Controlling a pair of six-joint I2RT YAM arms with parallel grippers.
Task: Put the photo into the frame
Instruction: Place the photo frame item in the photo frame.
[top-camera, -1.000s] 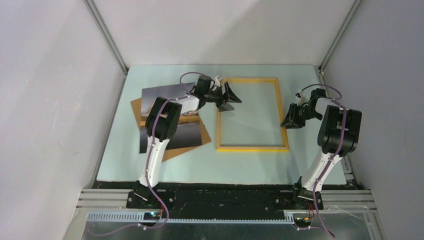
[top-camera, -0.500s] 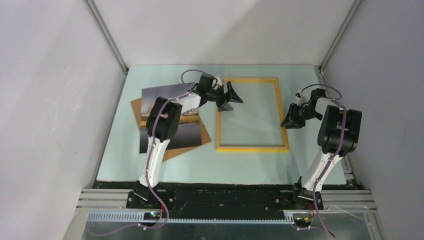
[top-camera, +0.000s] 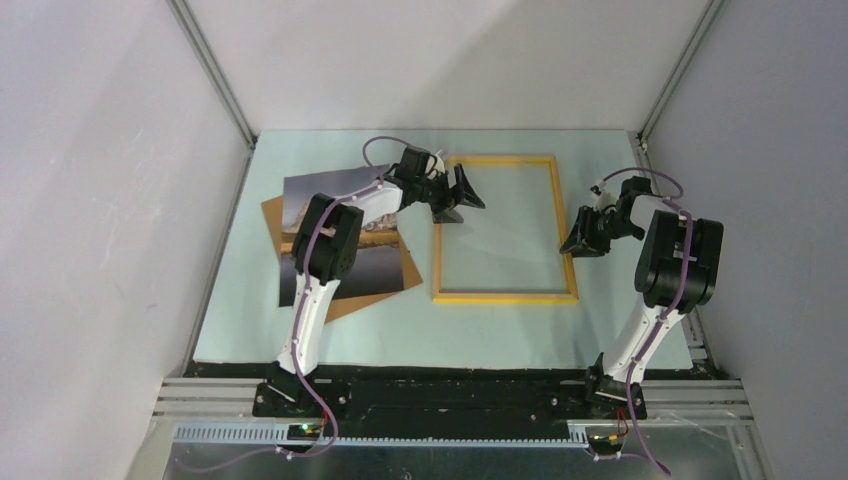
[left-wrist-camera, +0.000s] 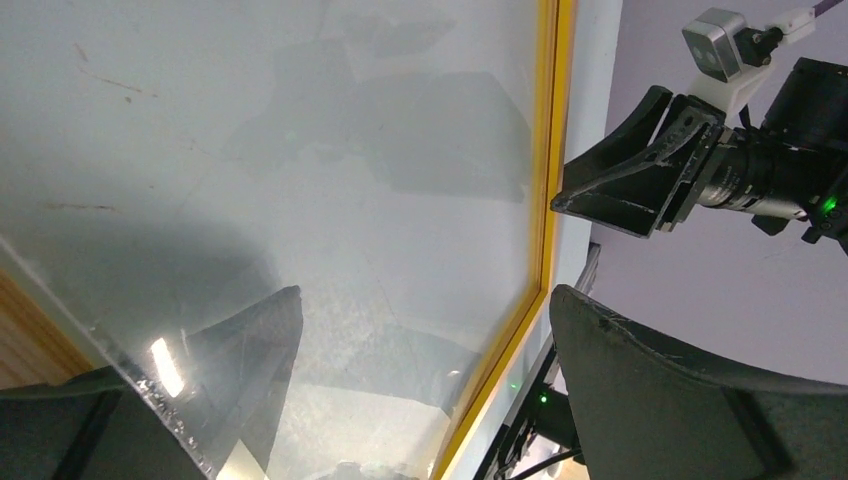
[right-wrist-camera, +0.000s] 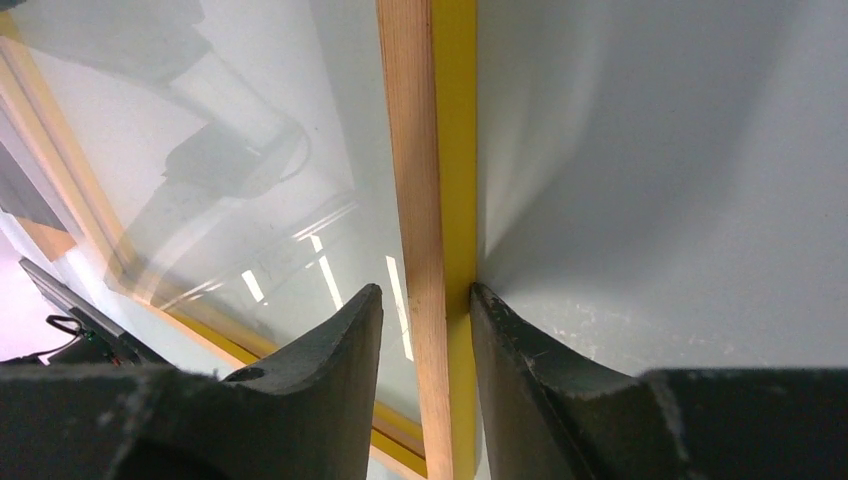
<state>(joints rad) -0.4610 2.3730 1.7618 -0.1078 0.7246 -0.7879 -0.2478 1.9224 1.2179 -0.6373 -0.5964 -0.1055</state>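
The frame (top-camera: 505, 297) lies flat in the middle of the bench (top-camera: 300, 340), with its long sides running away from the arms, and a clear pane fills it. The photo (top-camera: 375, 268) lies picture side up just beside the left rail of the frame, not touching it. It rests tilted on a brown backing board (top-camera: 268, 215), and the left arm hides a part of it. The left gripper (top-camera: 465, 200) hangs above the far left part of the frame, near the left rail. Its jaws are spread wide and hold nothing; the left wrist view shows the pane and a yellow rail of the frame between them. The right gripper (top-camera: 572, 245) is at the middle of the right rail. In the right wrist view its jaws are closed narrowly on this rail, one on the pane side and one on the outer yellow side.
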